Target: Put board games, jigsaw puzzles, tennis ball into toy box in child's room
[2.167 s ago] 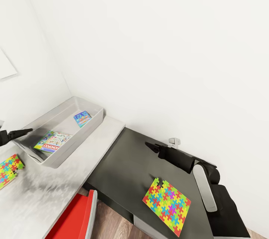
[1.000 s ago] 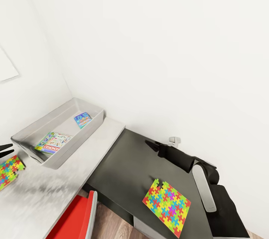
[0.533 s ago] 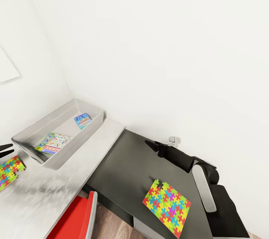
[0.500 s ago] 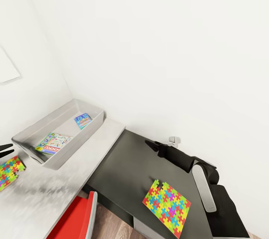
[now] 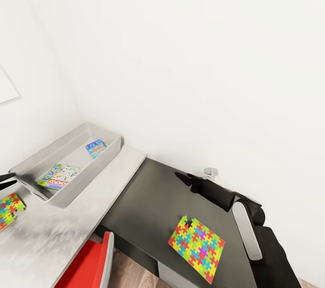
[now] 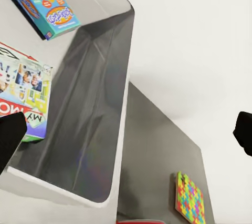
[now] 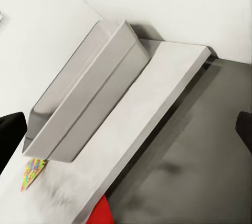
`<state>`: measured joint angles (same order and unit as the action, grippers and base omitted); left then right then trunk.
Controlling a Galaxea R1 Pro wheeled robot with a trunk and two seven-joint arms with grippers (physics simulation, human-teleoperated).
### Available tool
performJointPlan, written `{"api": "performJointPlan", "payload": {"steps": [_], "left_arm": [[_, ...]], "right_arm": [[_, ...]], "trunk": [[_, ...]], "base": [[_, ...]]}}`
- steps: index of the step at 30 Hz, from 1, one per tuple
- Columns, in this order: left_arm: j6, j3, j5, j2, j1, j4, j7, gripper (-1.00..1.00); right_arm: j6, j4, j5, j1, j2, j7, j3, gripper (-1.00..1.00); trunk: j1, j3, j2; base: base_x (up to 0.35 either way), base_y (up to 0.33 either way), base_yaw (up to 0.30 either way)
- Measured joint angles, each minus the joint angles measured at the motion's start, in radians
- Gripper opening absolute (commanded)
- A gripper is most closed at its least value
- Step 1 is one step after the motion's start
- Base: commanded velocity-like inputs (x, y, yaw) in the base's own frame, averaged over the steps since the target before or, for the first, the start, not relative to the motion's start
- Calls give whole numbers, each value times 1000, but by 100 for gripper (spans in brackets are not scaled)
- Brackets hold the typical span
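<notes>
Your left gripper (image 5: 3, 180), jaws apart like the right's (image 5: 180, 175), has withdrawn from the box (image 5: 67, 193); two puzzles (image 5: 197, 248) remain outside.

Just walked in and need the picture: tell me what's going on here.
A two-armed robot is tidying toys into the toy box on the table. Two board games lie inside it. One jigsaw puzzle lies on the table near the open left pincer; another lies on the dark side unit. The right pincer is open, holding nothing.
</notes>
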<state>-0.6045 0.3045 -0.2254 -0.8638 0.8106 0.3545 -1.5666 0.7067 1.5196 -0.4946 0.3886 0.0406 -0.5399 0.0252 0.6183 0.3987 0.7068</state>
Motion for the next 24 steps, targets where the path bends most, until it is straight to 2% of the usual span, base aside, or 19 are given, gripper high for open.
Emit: {"api": "performJointPlan", "payload": {"steps": [16, 24], "left_arm": [[0, 1, 0, -1, 0, 0, 0, 100], [1, 1, 0, -1, 0, 1, 0, 100]], "right_arm": [[-1, -1, 2, -5, 1, -17, 1, 100], [-1, -1, 1, -5, 1, -17, 0, 100]], "trunk": [[0, -26, 0], [0, -39, 0]], "base": [[-1, 0, -123], [-59, 96, -149]]}}
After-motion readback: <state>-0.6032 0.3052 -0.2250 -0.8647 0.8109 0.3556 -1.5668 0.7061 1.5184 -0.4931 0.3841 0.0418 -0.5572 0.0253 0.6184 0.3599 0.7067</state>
